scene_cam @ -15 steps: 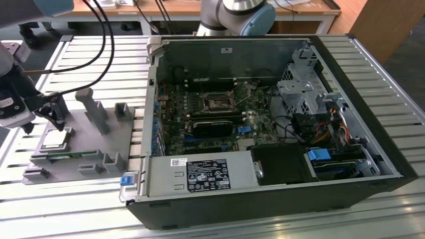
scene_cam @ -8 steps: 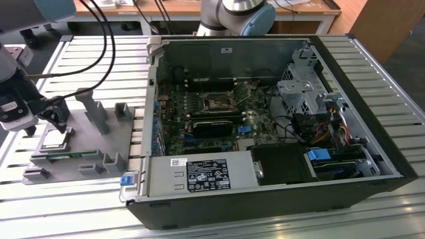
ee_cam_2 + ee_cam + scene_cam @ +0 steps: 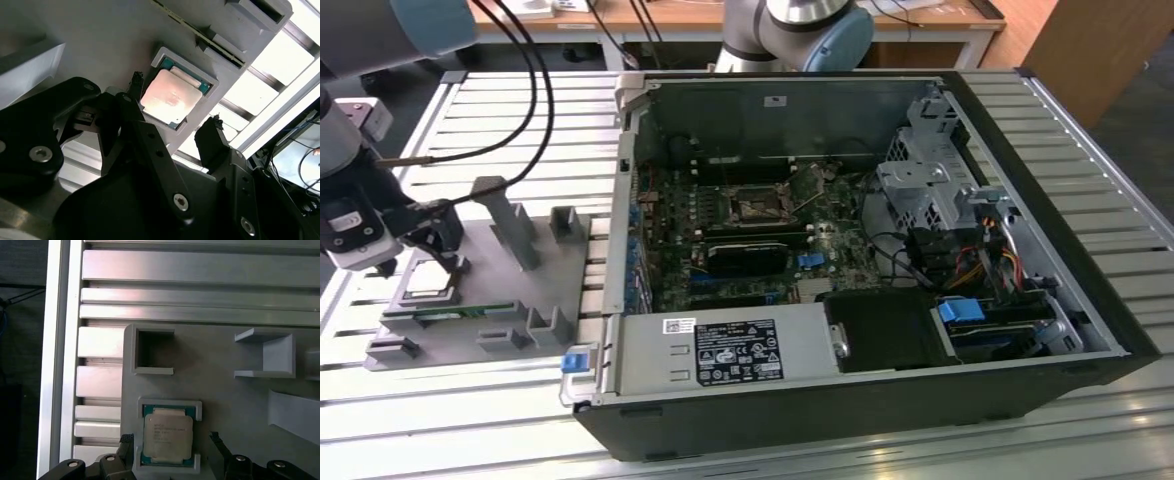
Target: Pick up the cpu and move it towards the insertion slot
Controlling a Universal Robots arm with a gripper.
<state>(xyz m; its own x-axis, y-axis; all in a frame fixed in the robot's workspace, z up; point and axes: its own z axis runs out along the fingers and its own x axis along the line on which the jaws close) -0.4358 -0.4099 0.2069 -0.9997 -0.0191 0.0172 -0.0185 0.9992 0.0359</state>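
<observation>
Slatted aluminium table (image 3: 480, 110) spreads under everything in the exterior view, carrying an open black computer case (image 3: 854, 425) from the centre toward three o'clock and a grey plastic tray (image 3: 491, 272) at nine o'clock, on the exterior view's left. Inside the case, the insertion slot (image 3: 757, 207), a small square socket with a black frame and silvery bracket, sits on the green motherboard (image 3: 670, 268), roughly at two o'clock from the tray and well apart from it. The arm's black two-fingered tool (image 3: 420, 262) hangs low over the tray, right above the cpu (image 3: 430, 285), a flat square chip with a silvery metal top lying in a tray recess. A narrow green memory stick (image 3: 450, 313) lies just beside it toward six o'clock. In the second wrist view the cpu (image 3: 170, 97) rests flat in its raised grey frame on the tray (image 3: 110, 40). The tool (image 3: 174, 102) is spread wide, its black fingers (image 3: 215, 140) flanking the chip on two opposite sides and gripping nothing. In the first wrist view the cpu (image 3: 167, 436) sits seated in the recess with the tool (image 3: 170, 438) straddling it, one fingertip outside each side of the frame and apart from the chip.
</observation>
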